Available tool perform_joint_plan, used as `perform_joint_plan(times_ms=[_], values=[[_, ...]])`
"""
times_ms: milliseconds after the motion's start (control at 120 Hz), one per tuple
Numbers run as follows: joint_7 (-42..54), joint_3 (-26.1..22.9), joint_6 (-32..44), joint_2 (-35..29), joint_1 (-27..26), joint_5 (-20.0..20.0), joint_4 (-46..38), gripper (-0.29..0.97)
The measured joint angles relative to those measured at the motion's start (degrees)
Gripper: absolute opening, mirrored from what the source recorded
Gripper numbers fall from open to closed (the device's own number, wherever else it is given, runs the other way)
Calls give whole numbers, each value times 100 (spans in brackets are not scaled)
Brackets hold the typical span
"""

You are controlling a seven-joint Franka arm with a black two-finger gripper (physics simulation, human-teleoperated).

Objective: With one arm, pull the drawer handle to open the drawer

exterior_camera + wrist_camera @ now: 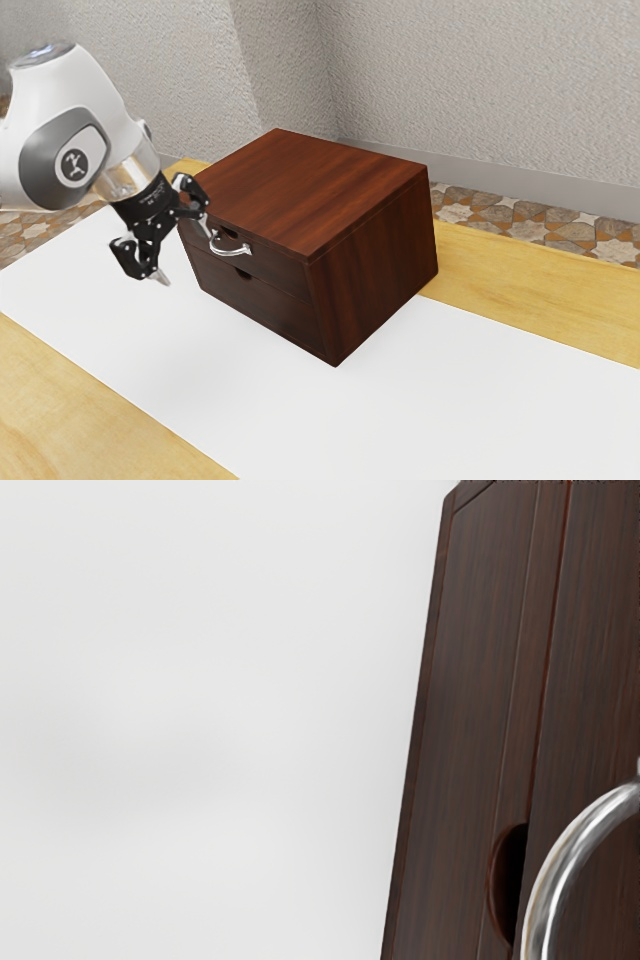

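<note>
White mat (400, 400), wooden table (80, 420), grey walls (450, 70), drawer (270, 263)

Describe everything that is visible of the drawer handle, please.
The drawer handle is a thin, shiny, silver-coloured bar, metal by its look, bent into a shallow bow. It is fixed on the upper drawer front of the dark wooden cabinet, over a dark rounded recess, and it stands out from the wood. The open gripper is right beside its end on the exterior view's left; I cannot tell whether a finger touches it.
</note>
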Motion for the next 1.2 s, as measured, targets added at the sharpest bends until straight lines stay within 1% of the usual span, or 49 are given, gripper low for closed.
perform_joint_plan(times_ms=[300,467,675,875,1083,1200], values=[[47,0,259,307,12,0,64,68],[76,-5,347,382,2,4,88,60],[116,-16,511,537,-51,6,184,54],[145,-16,582,503,-50,-19,83,38],[167,-11,607,400,-6,-95,-159,27],[170,-14,612,46,34,-116,-477,19]])
